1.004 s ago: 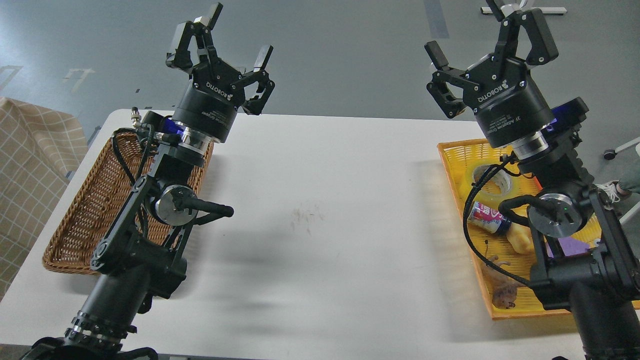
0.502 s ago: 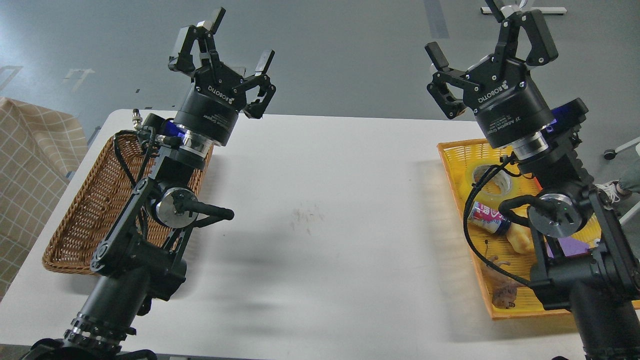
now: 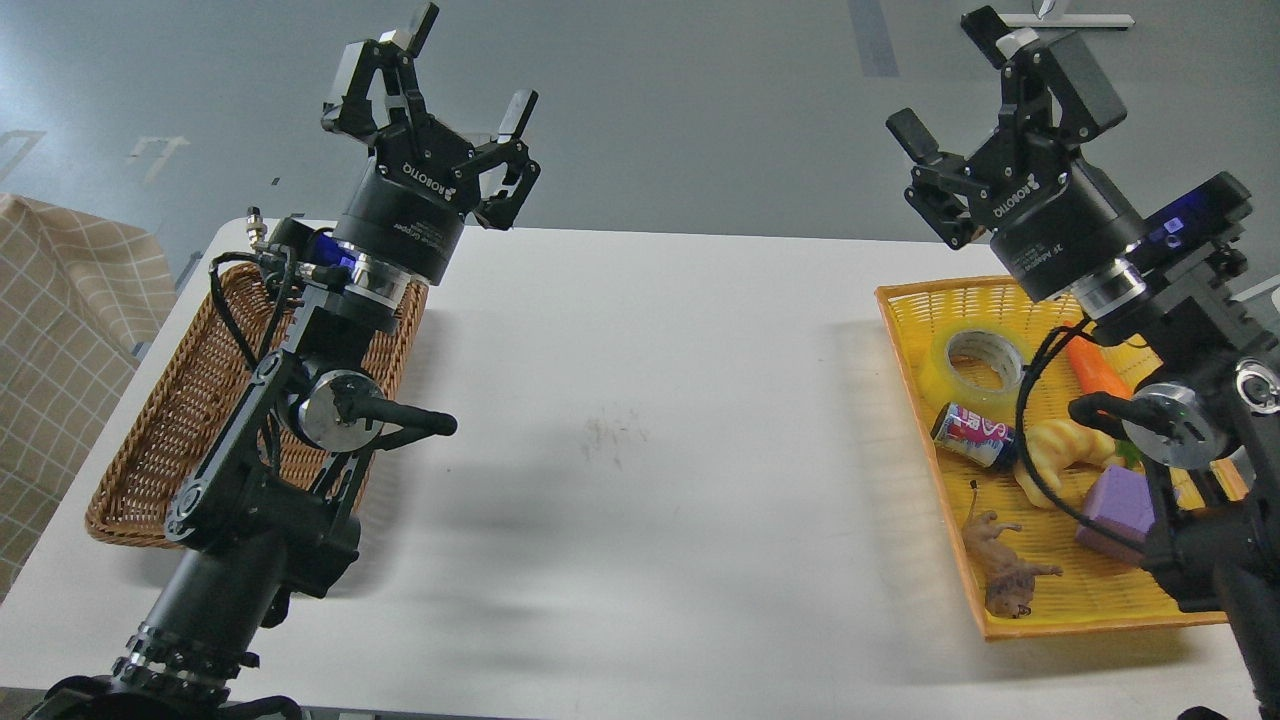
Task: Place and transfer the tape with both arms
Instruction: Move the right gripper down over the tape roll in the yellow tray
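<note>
Yellow tray (image 3: 905, 300) rim partly hidden by right arm (image 3: 1190, 400).

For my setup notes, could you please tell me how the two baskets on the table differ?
The brown wicker basket sits at the table's left edge; the yellow basket sits at the right. The brown one shows nothing inside where visible; the yellow one holds the tape, a can and toys. Both are shallow and rectangular.

The left gripper (image 3: 452, 80) carries "ROBOTIQ" in white on its black body, and so does the right gripper (image 3: 975, 85). The can (image 3: 972, 434) has lettering too small to read.
</note>
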You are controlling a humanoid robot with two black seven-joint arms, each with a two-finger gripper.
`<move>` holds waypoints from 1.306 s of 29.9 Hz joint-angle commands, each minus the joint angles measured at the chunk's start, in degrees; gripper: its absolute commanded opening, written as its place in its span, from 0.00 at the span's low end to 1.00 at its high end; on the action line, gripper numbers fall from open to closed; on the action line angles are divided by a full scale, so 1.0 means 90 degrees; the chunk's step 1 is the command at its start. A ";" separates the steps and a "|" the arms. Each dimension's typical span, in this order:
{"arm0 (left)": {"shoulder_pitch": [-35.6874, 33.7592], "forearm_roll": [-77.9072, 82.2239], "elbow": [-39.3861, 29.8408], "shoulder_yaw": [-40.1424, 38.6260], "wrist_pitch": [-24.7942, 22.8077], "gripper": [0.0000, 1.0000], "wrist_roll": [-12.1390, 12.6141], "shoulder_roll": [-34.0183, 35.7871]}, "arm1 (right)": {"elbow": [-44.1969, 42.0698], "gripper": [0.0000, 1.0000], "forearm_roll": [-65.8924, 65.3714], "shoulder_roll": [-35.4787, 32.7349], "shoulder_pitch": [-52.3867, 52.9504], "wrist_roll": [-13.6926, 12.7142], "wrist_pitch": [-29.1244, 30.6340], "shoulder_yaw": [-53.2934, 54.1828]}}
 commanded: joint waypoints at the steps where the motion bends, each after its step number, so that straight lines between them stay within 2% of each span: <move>1: 0.0054 -0.0004 0.0002 0.0007 0.0011 0.98 0.0007 -0.0020 | -0.0083 1.00 -0.1154 -0.0183 -0.0030 0.0000 -0.0001 -0.0008; 6: 0.0093 -0.0004 -0.0047 -0.0023 -0.0009 0.98 0.0007 0.0039 | 0.0463 1.00 -0.0804 -0.0222 -0.0108 0.0010 -0.0001 0.0322; 10: 0.0142 -0.0004 -0.0135 -0.0052 -0.0009 0.98 -0.0003 0.0068 | 0.0241 1.00 -0.0074 -0.1293 -0.0001 0.0097 -0.0001 0.0704; 12: 0.0152 -0.0004 -0.0135 -0.0052 -0.0019 0.98 -0.0003 0.0058 | 0.0112 1.00 0.0143 -0.1453 0.0126 0.0321 -0.0001 0.0753; 15: 0.0171 -0.0004 -0.0135 -0.0062 -0.0019 0.98 -0.0003 0.0068 | 0.0190 1.00 0.0154 -0.0771 -0.0039 0.1091 -0.0001 0.0879; 18: 0.0171 -0.0004 -0.0135 -0.0062 -0.0028 0.98 -0.0012 0.0078 | 0.0443 1.00 0.0115 -0.0779 -0.0176 0.1269 -0.0001 0.1036; 23: 0.0210 0.0006 -0.0145 -0.0072 -0.0038 0.98 -0.0012 0.0126 | 0.0649 1.00 -0.0518 -0.1081 -0.0196 0.1270 -0.0001 0.1036; 31: 0.0269 0.0006 -0.0155 -0.0081 -0.0038 0.98 -0.0022 0.0175 | 0.0649 1.00 -0.4677 -0.1199 -0.0177 0.1133 -0.0001 0.0997; 33: 0.0318 0.0006 -0.0184 -0.0081 -0.0038 0.98 -0.0022 0.0185 | 0.0552 1.00 -0.5808 -0.1160 -0.0147 0.0997 -0.0001 0.0949; 37: 0.0347 0.0006 -0.0194 -0.0081 -0.0038 0.98 -0.0022 0.0224 | 0.0181 1.00 -0.5825 -0.1170 0.0047 0.0714 -0.0001 0.0529; 39: 0.0386 0.0006 -0.0213 -0.0081 -0.0038 0.98 -0.0022 0.0224 | -0.0073 1.00 -0.5825 -0.1160 0.0233 0.0431 -0.0001 0.0373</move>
